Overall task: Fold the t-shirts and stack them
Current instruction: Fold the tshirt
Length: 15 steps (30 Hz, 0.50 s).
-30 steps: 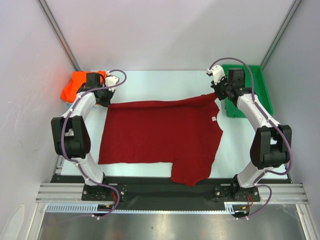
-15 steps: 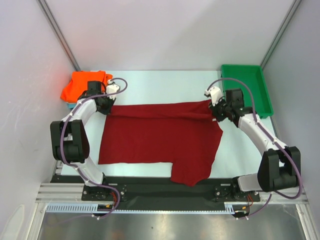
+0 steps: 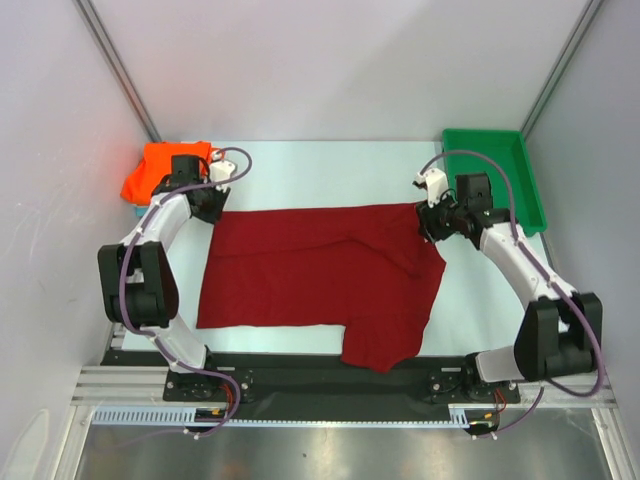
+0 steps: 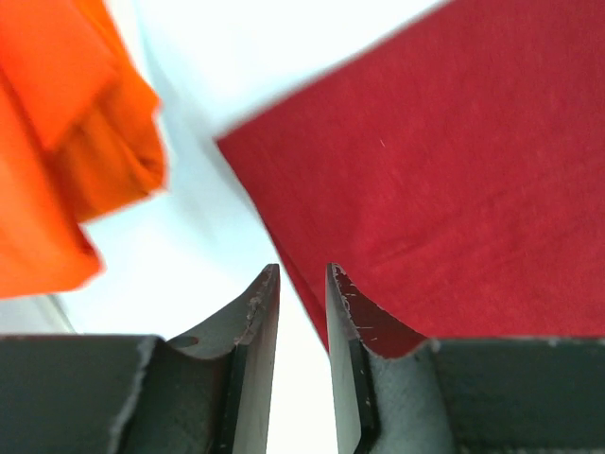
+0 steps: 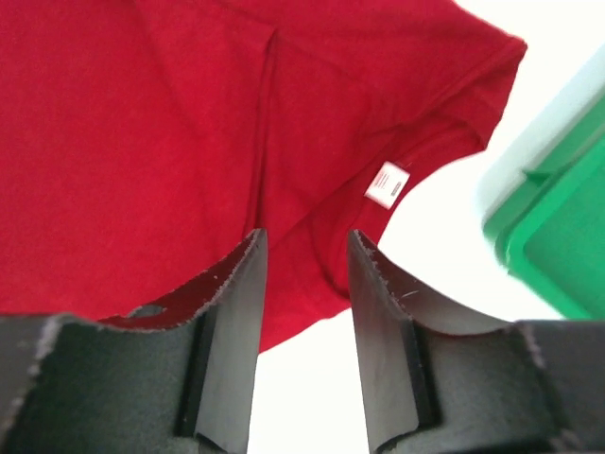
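Observation:
The maroon t-shirt [image 3: 320, 270] lies spread flat in the middle of the table, one sleeve hanging toward the near edge. My left gripper [image 3: 208, 203] hovers at the shirt's far left corner. In the left wrist view it [image 4: 302, 270] is narrowly open and empty, with the shirt's edge [image 4: 425, 170] just to its right. My right gripper [image 3: 433, 222] is over the far right corner by the collar. In the right wrist view it [image 5: 304, 235] is open and empty above the cloth [image 5: 142, 142] and its white label [image 5: 388, 183]. The orange t-shirt [image 3: 160, 170] lies bunched at the far left [image 4: 66, 142]. No teal-blue shirt shows clearly.
A green plastic tray [image 3: 520, 185] stands at the far right, close behind my right arm; its corner shows in the right wrist view [image 5: 558, 246]. White walls close in the table on three sides. A black rail runs along the near edge.
The right gripper drew the shirt's far edge toward the near side, then both grippers opened and let it go. The far edge now lies flat. The right arm moved away from the tray.

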{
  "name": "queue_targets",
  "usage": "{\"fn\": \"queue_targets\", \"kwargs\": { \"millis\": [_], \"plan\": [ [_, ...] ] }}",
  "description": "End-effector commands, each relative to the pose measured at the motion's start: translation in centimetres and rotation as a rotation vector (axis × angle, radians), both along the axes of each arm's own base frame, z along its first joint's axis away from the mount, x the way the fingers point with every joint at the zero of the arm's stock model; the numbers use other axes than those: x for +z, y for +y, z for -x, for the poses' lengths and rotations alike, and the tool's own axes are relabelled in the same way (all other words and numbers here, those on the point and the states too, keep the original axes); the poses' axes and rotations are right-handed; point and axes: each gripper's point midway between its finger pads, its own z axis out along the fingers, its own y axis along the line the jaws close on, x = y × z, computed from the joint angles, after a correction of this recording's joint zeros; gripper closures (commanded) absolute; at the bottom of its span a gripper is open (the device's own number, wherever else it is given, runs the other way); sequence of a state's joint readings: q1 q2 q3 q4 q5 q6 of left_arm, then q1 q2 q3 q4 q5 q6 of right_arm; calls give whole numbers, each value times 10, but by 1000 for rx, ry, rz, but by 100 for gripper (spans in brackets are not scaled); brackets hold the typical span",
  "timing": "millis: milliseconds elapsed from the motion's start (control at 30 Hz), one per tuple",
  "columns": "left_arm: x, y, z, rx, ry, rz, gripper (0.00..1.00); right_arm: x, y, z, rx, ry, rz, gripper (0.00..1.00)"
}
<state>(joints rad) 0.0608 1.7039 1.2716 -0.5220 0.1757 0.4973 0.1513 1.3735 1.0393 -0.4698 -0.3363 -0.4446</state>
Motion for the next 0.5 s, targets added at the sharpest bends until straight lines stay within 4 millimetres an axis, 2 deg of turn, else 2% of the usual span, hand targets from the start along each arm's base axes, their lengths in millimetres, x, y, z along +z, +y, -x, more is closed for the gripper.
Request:
{"fn": "queue_targets", "kwargs": {
  "millis": [0, 33, 67, 100, 133, 233, 300, 333, 367, 467],
  "plan": [
    [3, 0, -14, -11, -5, -6, 69, 1, 10, -26, 35, -4, -48, 55],
    [0, -3, -15, -22, 8, 3, 69, 7, 14, -33, 56, -3, -60, 55],
    [-6, -3, -11, -24, 38, 8, 70, 3, 18, -33, 79, 23, -68, 55],
    [-11, -5, -9, -26, 58, 15, 71, -14, 23, -33, 102, 95, -85, 55],
    [-19, -7, -8, -31, 82, 28, 71, -9, 27, -40, 114, 94, -97, 55],
    [-31, -17, 3, -25, 146, 87, 71, -28, 40, -47, 158, 177, -138, 53],
    [-36, -21, 7, -16, 165, 113, 71, -26, 47, -55, 184, 174, -162, 51],
    [-42, -21, 13, -14, 185, 112, 71, -34, 52, -58, 196, 193, -158, 49],
    [-46, -20, 15, -11, 194, 106, 71, -34, 55, -63, 207, 188, -157, 48],
    [-56, -17, 23, -10, 222, 83, 71, -54, 64, -63, 228, 239, -145, 46]
  ]
}}
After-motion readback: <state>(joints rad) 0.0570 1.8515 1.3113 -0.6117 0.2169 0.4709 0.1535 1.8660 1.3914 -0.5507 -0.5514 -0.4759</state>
